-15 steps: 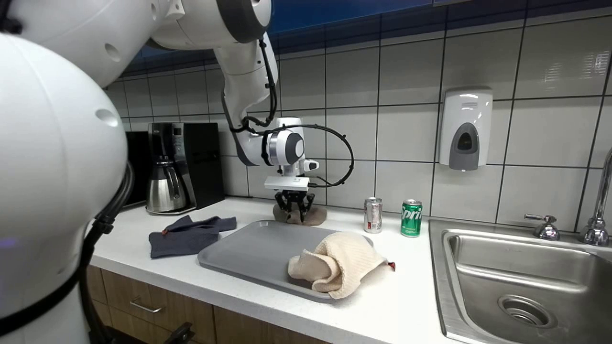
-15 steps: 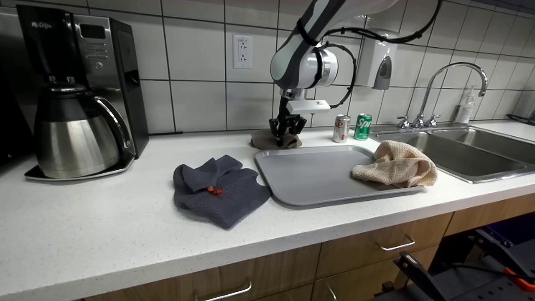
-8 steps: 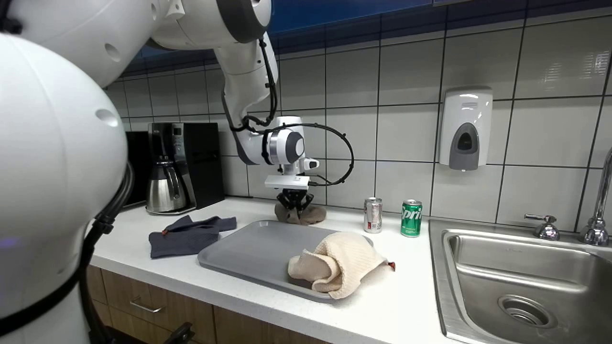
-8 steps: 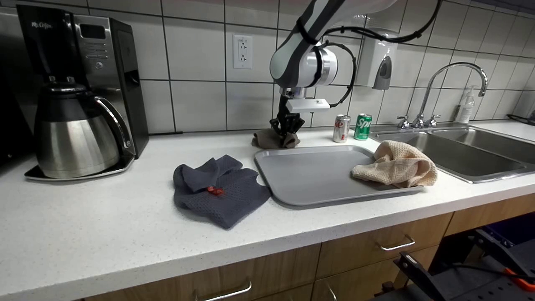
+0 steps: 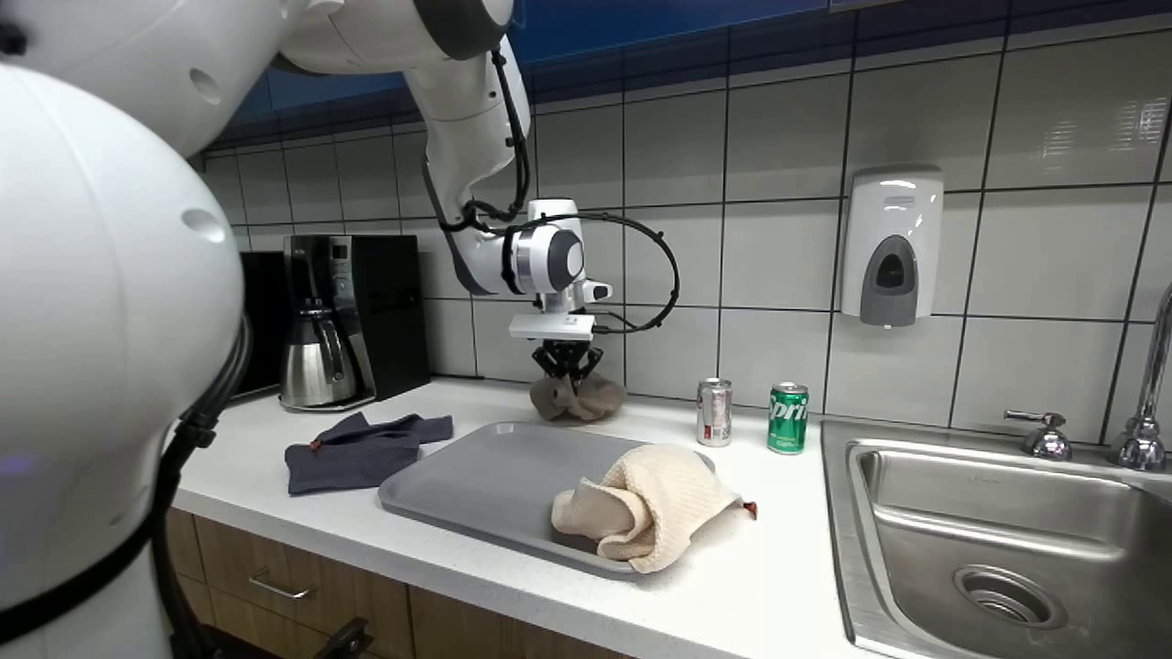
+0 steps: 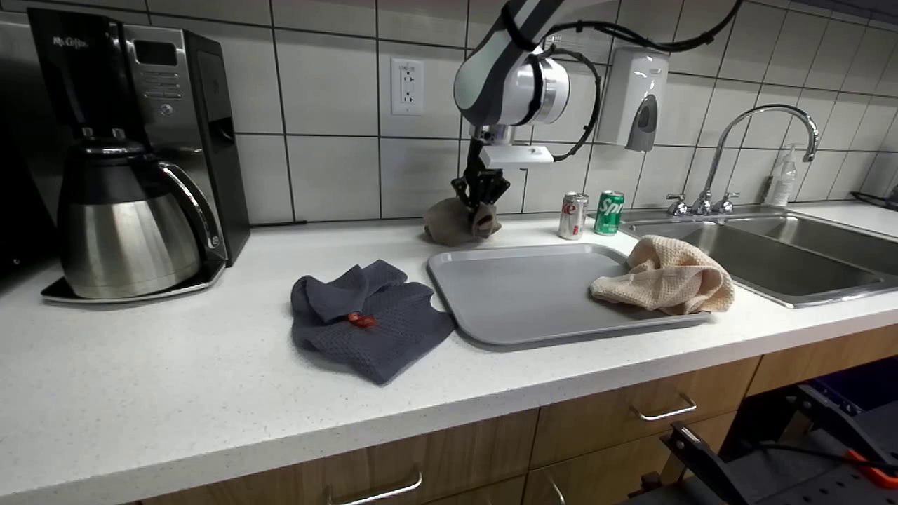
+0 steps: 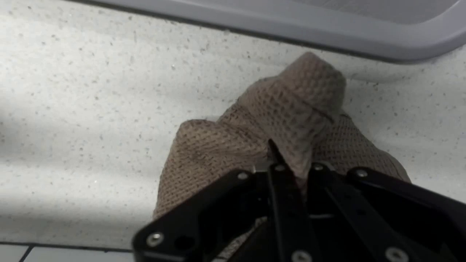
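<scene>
Brown cloth (image 7: 204, 156), waffle weave, one, bunched: at the centre of the frame and down to the bottom edge in the wrist view; near the centre in both exterior views. Held by the gripper (image 5: 573, 377), whose fingers (image 7: 286, 203) were clamped together on a raised fold. A short peak of fabric stood out past the tips, towards the top of the wrist view. Whether the underside met the counter (image 6: 231, 365) could not be told.

Grey tray (image 6: 519, 294), shallow, corners rounded, one: right of centre in an exterior view. Its rim crossed the top of the wrist view, a narrow strip of counter showing between it and the brown cloth.

Cream cloth (image 6: 666, 280), one, crumpled: on the tray's right end, lapping over the rim.

Dark blue cloth (image 6: 393, 344), one, with red tag (image 6: 363, 320): on the counter at the tray's left end, lower middle of the frame.

Cans, two, upright: silver can (image 5: 714, 412) and green can (image 5: 787, 418), right of centre, near the tiled wall (image 5: 678, 265).

Coffee maker (image 6: 165, 112), with steel carafe (image 6: 133, 245): left of the frame in both exterior views.

Soap dispenser (image 5: 893, 247), wall-mounted: upper right.

Steel sink (image 5: 851, 540): lower right.

Wall outlet (image 6: 407, 86), white: upper middle.
</scene>
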Tool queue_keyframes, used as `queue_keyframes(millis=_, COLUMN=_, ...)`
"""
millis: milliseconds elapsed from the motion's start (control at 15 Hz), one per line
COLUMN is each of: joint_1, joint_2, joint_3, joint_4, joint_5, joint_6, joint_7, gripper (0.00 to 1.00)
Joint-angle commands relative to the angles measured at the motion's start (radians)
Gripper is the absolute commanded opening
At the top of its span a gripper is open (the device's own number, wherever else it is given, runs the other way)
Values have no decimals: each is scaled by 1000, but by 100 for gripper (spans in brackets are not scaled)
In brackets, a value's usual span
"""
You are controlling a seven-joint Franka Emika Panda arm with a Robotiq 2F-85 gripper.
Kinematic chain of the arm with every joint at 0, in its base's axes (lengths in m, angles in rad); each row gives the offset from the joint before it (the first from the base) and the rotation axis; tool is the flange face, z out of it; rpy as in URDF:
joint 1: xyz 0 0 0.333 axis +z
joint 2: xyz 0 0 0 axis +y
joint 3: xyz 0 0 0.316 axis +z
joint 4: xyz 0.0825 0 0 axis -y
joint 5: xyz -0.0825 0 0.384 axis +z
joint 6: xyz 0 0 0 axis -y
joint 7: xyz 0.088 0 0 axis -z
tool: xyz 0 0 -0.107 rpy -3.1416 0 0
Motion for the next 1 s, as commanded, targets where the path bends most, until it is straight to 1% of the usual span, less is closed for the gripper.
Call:
queue_keyframes(millis=0, joint_1=-28, joint_2=-78, joint_3=29, joint_4=-54, joint_5=0, joint_6=8, joint_7=-25, gripper=1)
queue_keyframes(millis=267, joint_1=-29, joint_2=-119, joint_3=31, joint_4=-92, joint_5=0, joint_6=19, joint_7=-27, gripper=1)
queue_keyframes(millis=933, joint_1=-28, joint_2=-278, joint_3=40, joint_4=-286, joint_5=-9, joint_6=80, joint_7=-55, gripper=1)
